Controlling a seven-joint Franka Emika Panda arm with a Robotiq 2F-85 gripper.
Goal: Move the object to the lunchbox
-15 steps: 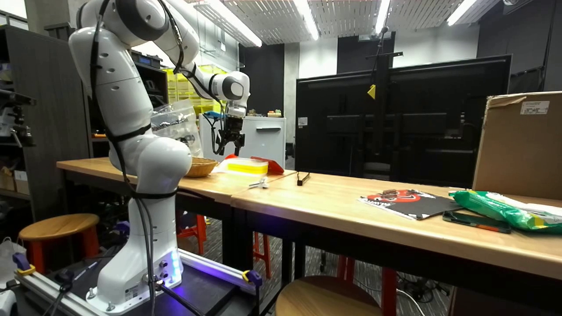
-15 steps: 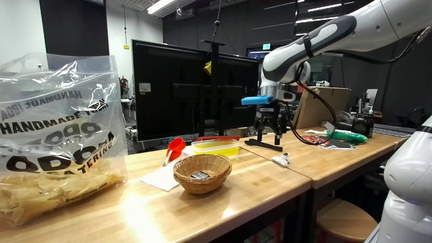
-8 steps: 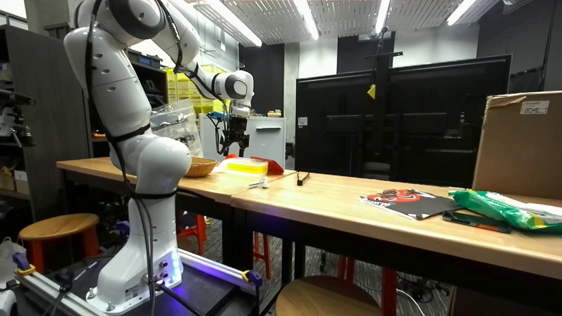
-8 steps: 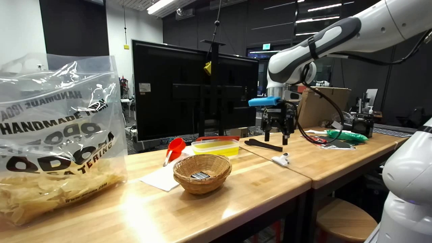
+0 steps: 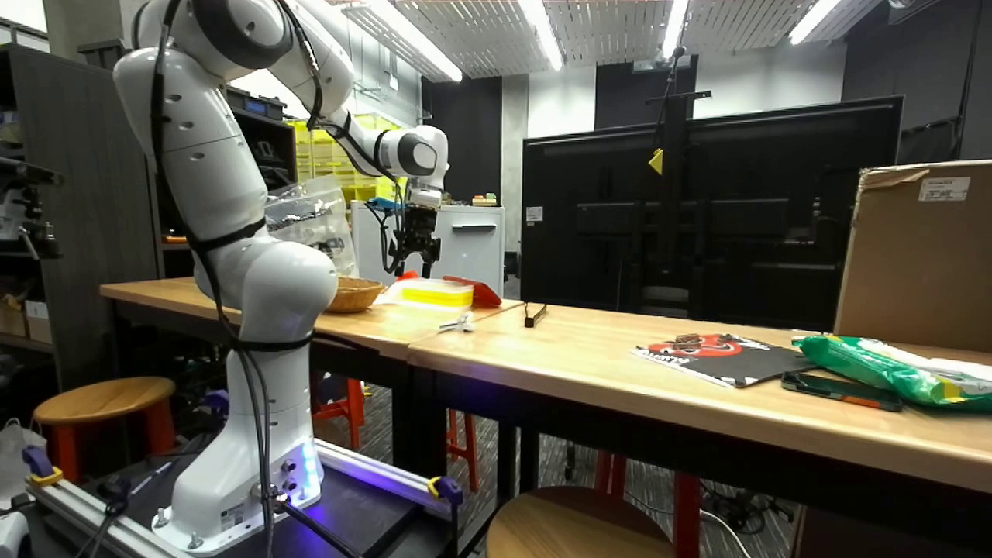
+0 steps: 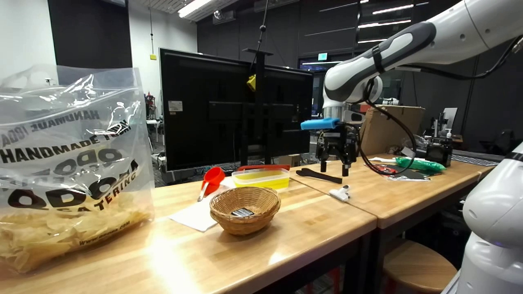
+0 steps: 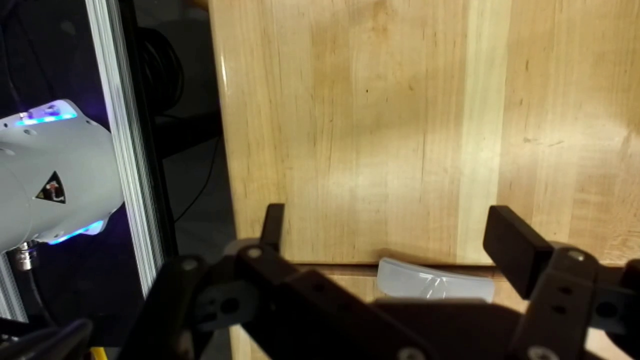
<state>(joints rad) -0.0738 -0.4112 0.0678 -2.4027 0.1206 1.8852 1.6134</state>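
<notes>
Lunchbox, qty 1. In an exterior view: low, yellow, on one of two wooden tabletops that meet edge to edge; one red flat piece just beside it. Where the tabletops meet, one white clip; near that, one black bar. Toward the right of frame: one dark magazine, one green packet, one phone-like device, one cardboard box. Two round stool seats visible. One arm, one gripper, hanging above table height.

In an exterior view: lunchbox behind one wicker basket, which holds one small dark item. Alongside: one red measuring cup, one white sheet, one clear printed bag with chips at the bottom, too many to count. Two fingers point down, well apart, nothing gripped, tips in the air and clear of the white clip. Lunchbox lies off to the side of the gripper.

Wrist view: both fingers spread wide, bare tabletop showing between them; hold: nothing. White clip, count one, shows low in frame between the fingers, partly hidden by the gripper's own parts. Which item the task calls the object: cannot tell.
</notes>
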